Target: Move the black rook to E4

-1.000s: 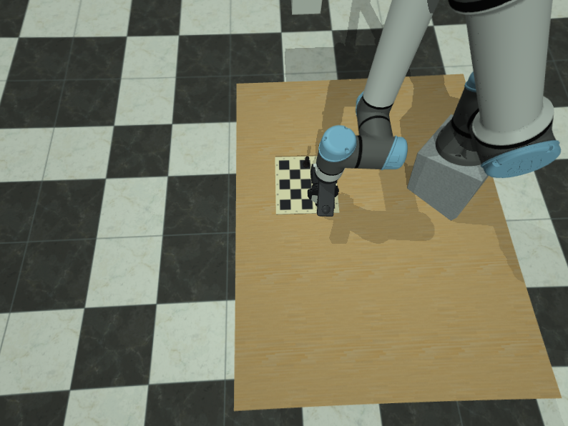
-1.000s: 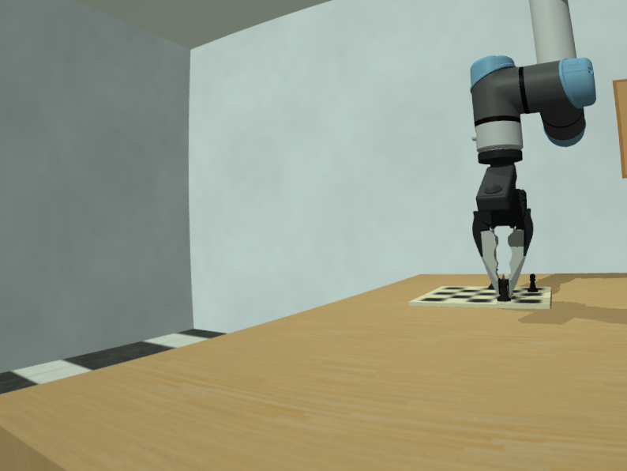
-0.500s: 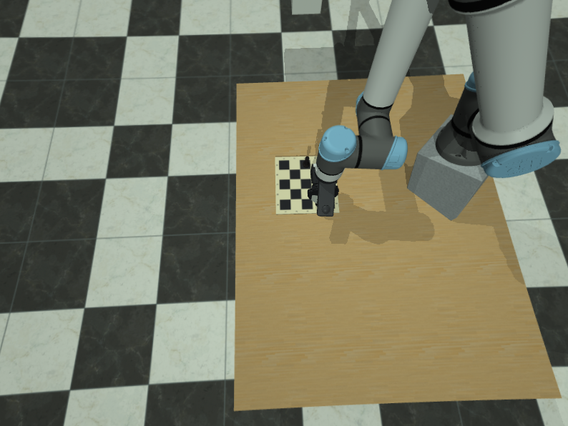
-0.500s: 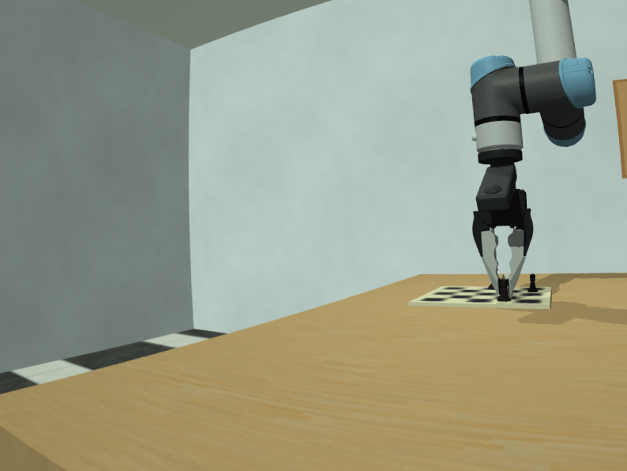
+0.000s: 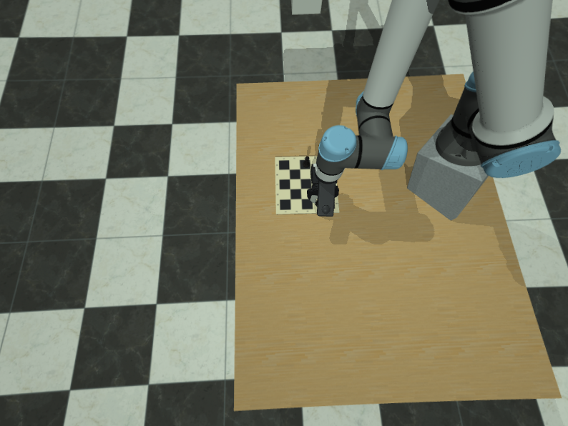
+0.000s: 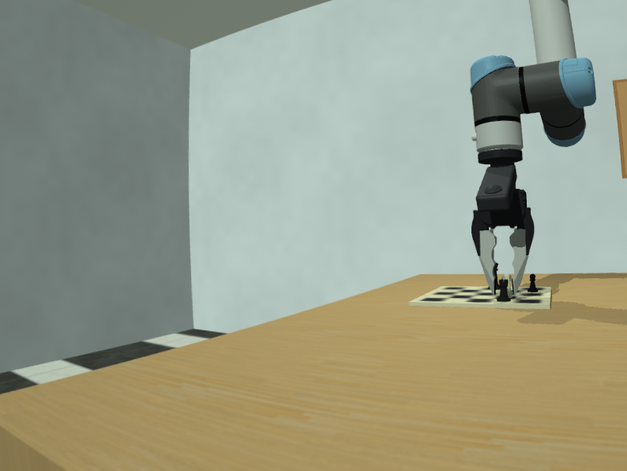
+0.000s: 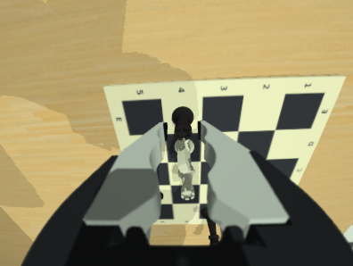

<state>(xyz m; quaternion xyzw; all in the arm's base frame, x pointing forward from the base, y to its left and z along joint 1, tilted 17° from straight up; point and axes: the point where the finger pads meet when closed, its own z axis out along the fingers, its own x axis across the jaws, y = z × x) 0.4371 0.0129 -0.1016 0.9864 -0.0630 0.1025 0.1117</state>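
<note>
1. The black rook (image 6: 503,289) (image 7: 183,117) is standing upright on E4, seemingly well inside the square.
2. The gripper (image 5: 323,199) (image 6: 504,292) (image 7: 182,122) is holding nothing; its fingers are standing slightly spread, with a narrow gap on each side of the rook.
3. Any sideways drift while lifting would risk a fingertip nudging or tipping the rook, since so little room is separating them.
4. The nearest white piece (image 7: 184,153) is standing close behind, so opening wide or swinging low could be knocking neighbours off their squares.
5. The arm is reaching over the board (image 5: 277,201) (image 6: 430,303) (image 7: 245,83), its wrist pointing the fingers down, tips low.

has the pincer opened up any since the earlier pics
Yes, outward: in the exterior view, the pincer's fingers stand wider apart against the chessboard, around the black rook.
</note>
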